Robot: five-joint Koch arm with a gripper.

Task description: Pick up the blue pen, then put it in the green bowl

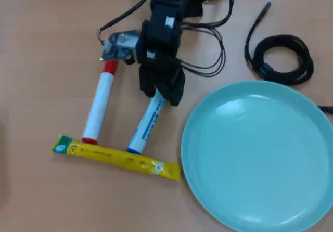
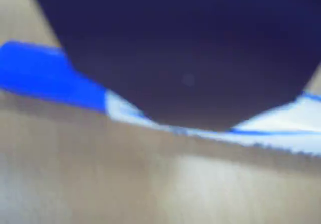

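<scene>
The blue pen (image 1: pixel 146 127) lies on the wooden table, a white barrel with blue lettering, its blue lower end touching a yellow packet. Its upper end is hidden under my black gripper (image 1: pixel 161 89), which sits low over it with a jaw on either side, standing open around the barrel. In the wrist view a dark blurred jaw fills the top, and behind it the blue pen (image 2: pixel 50 78) runs across, blue part at the left. The green bowl (image 1: pixel 260 154) is a wide, shallow teal dish at the right, apart from the pen.
A white marker with a red cap (image 1: pixel 100 104) lies left of the pen, roughly parallel to it. The yellow packet (image 1: pixel 117 156) lies across both markers' lower ends. A coiled black cable (image 1: pixel 283 60) rests above the bowl. The arm's wires (image 1: pixel 208 60) loop nearby.
</scene>
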